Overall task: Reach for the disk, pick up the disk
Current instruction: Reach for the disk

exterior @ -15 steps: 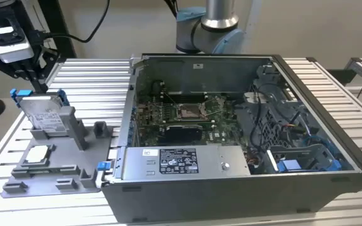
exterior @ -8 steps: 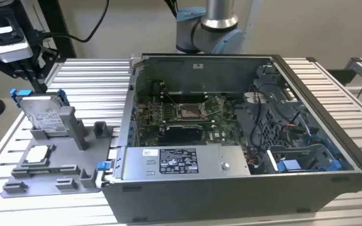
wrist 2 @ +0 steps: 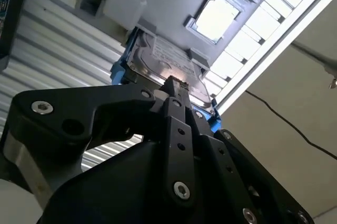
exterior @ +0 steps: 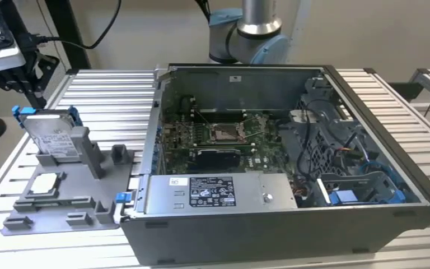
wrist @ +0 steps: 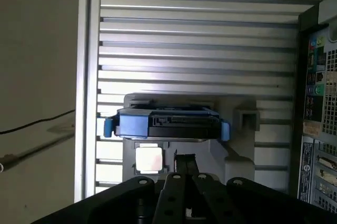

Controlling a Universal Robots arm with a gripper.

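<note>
The disk (exterior: 51,131) stood on edge in a grey holder (exterior: 58,193) near the bench (exterior: 114,92) edge at the exterior view's left, its blue bracket framing it (label side facing the exterior camera). A small square chip (exterior: 45,182) lay flat in the same holder, nearer the front edge. The gripper (exterior: 22,78) hovered above the bench's far corner on that side, apart from the disk, fingers together and holding nothing.
</note>
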